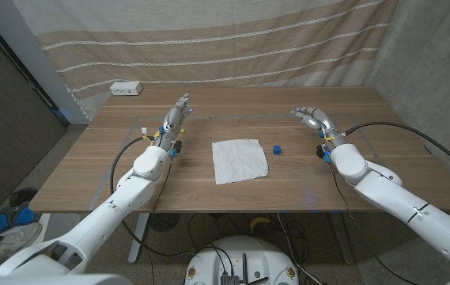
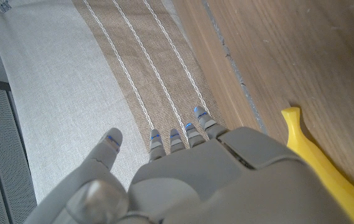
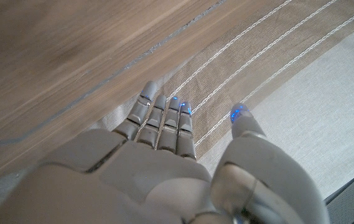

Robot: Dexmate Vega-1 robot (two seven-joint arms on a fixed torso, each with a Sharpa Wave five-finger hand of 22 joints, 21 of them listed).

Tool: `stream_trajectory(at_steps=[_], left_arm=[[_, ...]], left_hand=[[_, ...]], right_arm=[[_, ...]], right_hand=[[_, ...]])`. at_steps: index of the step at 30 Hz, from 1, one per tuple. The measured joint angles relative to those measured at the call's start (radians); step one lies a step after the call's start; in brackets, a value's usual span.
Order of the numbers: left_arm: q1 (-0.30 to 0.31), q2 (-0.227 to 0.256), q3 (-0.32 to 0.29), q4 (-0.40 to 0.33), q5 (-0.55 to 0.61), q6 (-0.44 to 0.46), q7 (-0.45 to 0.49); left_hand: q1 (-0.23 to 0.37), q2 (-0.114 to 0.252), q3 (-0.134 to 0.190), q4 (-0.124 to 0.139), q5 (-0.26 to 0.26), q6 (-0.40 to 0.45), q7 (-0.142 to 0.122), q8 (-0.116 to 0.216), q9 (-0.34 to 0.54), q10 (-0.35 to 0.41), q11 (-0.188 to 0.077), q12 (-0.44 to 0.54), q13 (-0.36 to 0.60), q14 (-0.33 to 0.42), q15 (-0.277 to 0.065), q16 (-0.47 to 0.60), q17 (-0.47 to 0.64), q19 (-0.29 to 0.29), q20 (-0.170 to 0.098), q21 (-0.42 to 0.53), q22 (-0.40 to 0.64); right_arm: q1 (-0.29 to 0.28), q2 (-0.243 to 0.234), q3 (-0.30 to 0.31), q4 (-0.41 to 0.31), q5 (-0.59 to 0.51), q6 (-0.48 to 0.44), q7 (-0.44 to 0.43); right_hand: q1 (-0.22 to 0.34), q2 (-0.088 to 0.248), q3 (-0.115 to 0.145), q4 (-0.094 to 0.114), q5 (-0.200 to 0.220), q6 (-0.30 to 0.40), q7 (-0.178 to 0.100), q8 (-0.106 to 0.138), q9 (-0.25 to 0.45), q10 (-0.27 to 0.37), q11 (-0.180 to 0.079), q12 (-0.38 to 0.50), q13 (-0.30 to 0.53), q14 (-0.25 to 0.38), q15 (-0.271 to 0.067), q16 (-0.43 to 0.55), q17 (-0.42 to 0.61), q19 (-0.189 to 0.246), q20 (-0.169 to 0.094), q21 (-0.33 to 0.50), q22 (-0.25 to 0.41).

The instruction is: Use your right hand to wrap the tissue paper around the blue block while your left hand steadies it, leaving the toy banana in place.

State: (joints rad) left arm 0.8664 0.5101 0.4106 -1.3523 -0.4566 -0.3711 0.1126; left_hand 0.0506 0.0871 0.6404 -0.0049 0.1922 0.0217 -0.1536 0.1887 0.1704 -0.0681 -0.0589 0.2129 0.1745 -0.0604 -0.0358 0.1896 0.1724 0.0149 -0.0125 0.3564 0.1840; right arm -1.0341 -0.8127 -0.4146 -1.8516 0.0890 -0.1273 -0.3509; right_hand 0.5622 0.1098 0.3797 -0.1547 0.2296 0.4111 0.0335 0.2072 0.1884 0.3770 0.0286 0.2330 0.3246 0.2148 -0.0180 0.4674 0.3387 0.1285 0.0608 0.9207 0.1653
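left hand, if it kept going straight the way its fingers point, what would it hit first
Probably nothing on the table. The left hand points toward the far edge, away from the tissue paper and blue block. Beyond the edge hangs the striped curtain, likely first contact, though depth is unclear.

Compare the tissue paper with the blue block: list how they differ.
The tissue paper is white, the blue block blue. The tissue paper is a wide, flat, crinkled sheet; the blue block is a small solid cube, far smaller in footprint. Both lie on the wooden table between the hands, apart from each other and untouched.
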Motion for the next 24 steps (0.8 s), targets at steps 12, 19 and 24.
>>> stream_trajectory(at_steps=[12, 19, 24], left_arm=[[0.006, 0.007, 0.000, -0.007, 0.000, -0.001, -0.013], [0.008, 0.011, 0.001, -0.008, -0.003, -0.006, -0.025], [0.010, 0.013, 0.001, -0.009, -0.006, -0.008, -0.031]], left_hand=[[0.000, 0.000, 0.001, -0.001, 0.000, 0.000, 0.000, 0.000, 0.000, 0.005, -0.005, 0.000, 0.005, 0.007, 0.003, 0.000, 0.001, 0.003, 0.004, 0.000, 0.000], [0.000, 0.000, 0.005, -0.005, 0.000, 0.000, 0.000, 0.000, 0.000, 0.005, -0.005, 0.000, 0.005, 0.011, 0.000, 0.000, 0.002, 0.003, 0.004, 0.000, 0.000], [0.000, 0.000, 0.006, -0.005, 0.000, 0.005, 0.005, 0.000, 0.000, 0.005, -0.005, 0.000, 0.005, 0.011, 0.000, 0.000, 0.002, 0.003, 0.003, 0.000, 0.000]], right_arm=[[-0.045, -0.043, -0.002, -0.096, -0.064, -0.102, -0.015], [-0.063, -0.061, -0.010, -0.140, -0.101, -0.163, -0.015], [-0.071, -0.073, -0.020, -0.170, -0.123, -0.193, -0.013]], right_hand=[[0.016, 0.015, 0.005, -0.005, 0.007, 0.009, -0.009, 0.004, 0.005, 0.009, -0.009, 0.004, 0.000, -0.002, -0.016, 0.008, 0.007, 0.006, -0.006, -0.008, 0.000], [0.024, 0.007, 0.006, -0.014, 0.011, 0.018, -0.010, 0.004, 0.005, 0.011, -0.011, 0.004, -0.005, -0.002, -0.016, 0.008, 0.007, 0.009, -0.002, -0.011, 0.000], [0.026, 0.007, 0.008, -0.017, 0.011, 0.018, -0.010, 0.004, 0.005, 0.011, -0.011, 0.004, -0.004, -0.002, -0.016, 0.008, 0.007, 0.013, 0.002, -0.015, 0.000]])
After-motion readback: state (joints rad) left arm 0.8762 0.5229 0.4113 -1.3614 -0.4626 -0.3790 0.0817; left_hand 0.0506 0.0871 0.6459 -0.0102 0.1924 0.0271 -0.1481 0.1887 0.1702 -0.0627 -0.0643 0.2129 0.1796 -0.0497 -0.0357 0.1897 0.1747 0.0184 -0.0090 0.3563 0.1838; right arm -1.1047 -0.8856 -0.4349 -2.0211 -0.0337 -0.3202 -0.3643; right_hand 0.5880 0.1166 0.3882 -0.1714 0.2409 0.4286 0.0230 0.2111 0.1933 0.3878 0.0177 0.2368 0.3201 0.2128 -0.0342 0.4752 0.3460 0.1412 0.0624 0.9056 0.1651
